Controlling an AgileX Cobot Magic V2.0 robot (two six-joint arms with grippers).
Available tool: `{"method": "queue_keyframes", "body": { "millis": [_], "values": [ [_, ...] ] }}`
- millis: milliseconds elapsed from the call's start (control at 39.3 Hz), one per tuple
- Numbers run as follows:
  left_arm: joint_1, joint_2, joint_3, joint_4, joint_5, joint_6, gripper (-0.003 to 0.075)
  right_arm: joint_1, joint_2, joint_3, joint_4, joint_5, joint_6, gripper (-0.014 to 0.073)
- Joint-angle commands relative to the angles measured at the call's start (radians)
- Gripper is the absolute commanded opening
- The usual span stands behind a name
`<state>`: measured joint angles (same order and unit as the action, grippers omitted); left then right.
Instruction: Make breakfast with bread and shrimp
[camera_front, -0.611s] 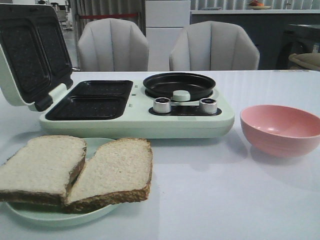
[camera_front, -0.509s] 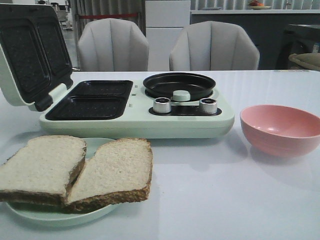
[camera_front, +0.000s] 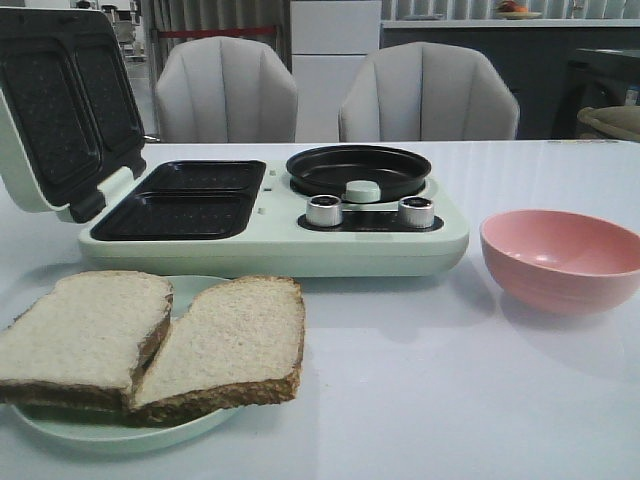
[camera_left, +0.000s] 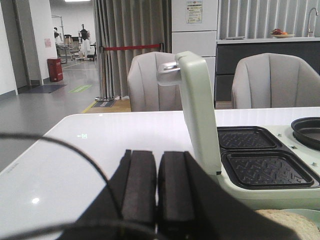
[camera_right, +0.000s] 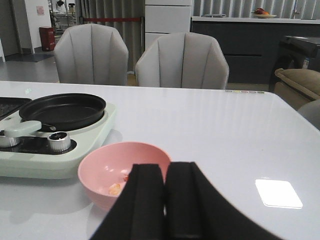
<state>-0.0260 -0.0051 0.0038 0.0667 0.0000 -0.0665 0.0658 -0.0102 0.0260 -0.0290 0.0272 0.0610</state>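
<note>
Two slices of bread (camera_front: 150, 340) lie side by side on a pale green plate (camera_front: 195, 290) at the near left of the table; a corner of the bread (camera_left: 295, 224) shows in the left wrist view. Shrimp (camera_right: 116, 188) lie in a pink bowl (camera_front: 562, 258), partly hidden behind my right fingers. My left gripper (camera_left: 157, 167) is slightly open and holds nothing, beside the raised lid of the breakfast maker (camera_left: 197, 110). My right gripper (camera_right: 165, 180) is slightly open and holds nothing, just in front of the pink bowl (camera_right: 102, 165). Neither gripper shows in the front view.
A pale green breakfast maker (camera_front: 280, 225) stands mid-table with its lid (camera_front: 60, 110) open at the left, two dark sandwich wells (camera_front: 190, 200), a round black pan (camera_front: 358, 170) and two silver knobs (camera_front: 325, 210). Two grey chairs (camera_front: 330, 95) stand behind the table.
</note>
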Motion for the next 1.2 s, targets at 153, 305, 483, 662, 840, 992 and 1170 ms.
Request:
{"method": "queue_keyframes", "body": {
  "millis": [153,305,483,662,840,992,1170],
  "values": [
    [-0.003,-0.015,0.022,-0.008,-0.081,-0.011,0.0134,-0.003,-0.022,-0.015,0.000,-0.093,-0.006,0.0153],
    [-0.003,-0.015,0.022,-0.008,-0.092,-0.011,0.0135,-0.003,-0.022,-0.015,0.000,-0.093,-0.006,0.0153],
    [-0.003,-0.015,0.019,-0.014,-0.290,-0.011,0.0134,-0.003,-0.022,-0.015,0.000,-0.093,-0.006,0.0153],
    [-0.003,-0.011,-0.059,-0.029,-0.381,-0.011,0.0134,-0.003,-0.022,-0.015,0.000,-0.093,-0.006,0.0153],
    [-0.003,0.048,-0.268,-0.029,-0.082,-0.011,0.0134,-0.003,-0.022,-0.015,0.000,-0.093,-0.006,0.0153],
    [-0.003,0.156,-0.405,-0.031,0.167,-0.011,0.0134,-0.003,-0.022,-0.015,0.000,-0.093,-0.006,0.0153],
    [-0.003,0.238,-0.425,-0.045,0.228,-0.011,0.0135,-0.003,-0.022,-0.015,0.000,-0.093,-0.006,0.0153]
  ]
}}
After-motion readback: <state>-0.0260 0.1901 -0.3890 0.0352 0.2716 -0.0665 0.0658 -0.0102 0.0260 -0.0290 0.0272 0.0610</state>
